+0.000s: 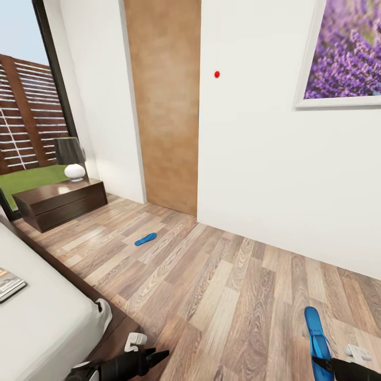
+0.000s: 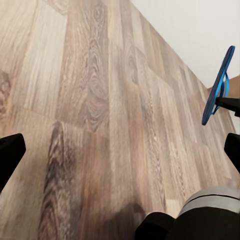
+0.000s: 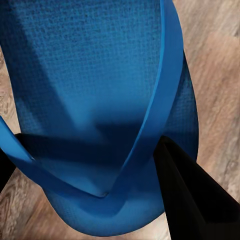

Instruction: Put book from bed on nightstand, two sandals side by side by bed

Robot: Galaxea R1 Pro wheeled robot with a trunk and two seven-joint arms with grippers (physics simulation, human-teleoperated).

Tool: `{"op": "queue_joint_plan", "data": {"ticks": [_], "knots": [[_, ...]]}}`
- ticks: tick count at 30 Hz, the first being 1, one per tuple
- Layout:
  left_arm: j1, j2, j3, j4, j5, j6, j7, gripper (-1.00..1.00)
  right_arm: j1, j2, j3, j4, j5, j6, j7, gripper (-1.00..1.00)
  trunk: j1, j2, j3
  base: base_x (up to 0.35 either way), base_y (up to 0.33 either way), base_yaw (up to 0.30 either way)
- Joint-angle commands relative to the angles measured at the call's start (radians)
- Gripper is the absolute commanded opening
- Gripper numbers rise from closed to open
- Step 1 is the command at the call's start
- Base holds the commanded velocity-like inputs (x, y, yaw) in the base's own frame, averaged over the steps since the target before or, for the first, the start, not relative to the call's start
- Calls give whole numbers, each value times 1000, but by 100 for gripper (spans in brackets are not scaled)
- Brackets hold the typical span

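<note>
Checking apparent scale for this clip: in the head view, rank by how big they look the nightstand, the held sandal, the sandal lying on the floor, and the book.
1. nightstand, largest though far off.
2. sandal held by the right gripper, enlarged by nearness.
3. book, cut by the picture's edge, so unsure against the next.
4. floor sandal, smallest; the distance shrinks it.

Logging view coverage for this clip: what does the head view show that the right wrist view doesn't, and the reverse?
Head view alone: the second sandal lying on the floor, the nightstand, the bed with the book, and the left gripper. Right wrist view alone: the strap's close detail, with a dark finger beside it. Shared: the sandal at the right gripper and the plank floor.
</note>
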Motion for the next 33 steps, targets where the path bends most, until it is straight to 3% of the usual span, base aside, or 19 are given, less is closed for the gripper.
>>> {"op": "queue_joint_plan", "data": {"ticks": [1,33], "knots": [[0,1,-4,-1,10,10,1,100,0,0,-4,0,-6,12,3,-100,-1,0,3,0,0,0],[-1,-2,-4,13,12,10,3,100,0,2,-4,2,-6,-6,3,-100,-117,210,105,0,0,0]]}}
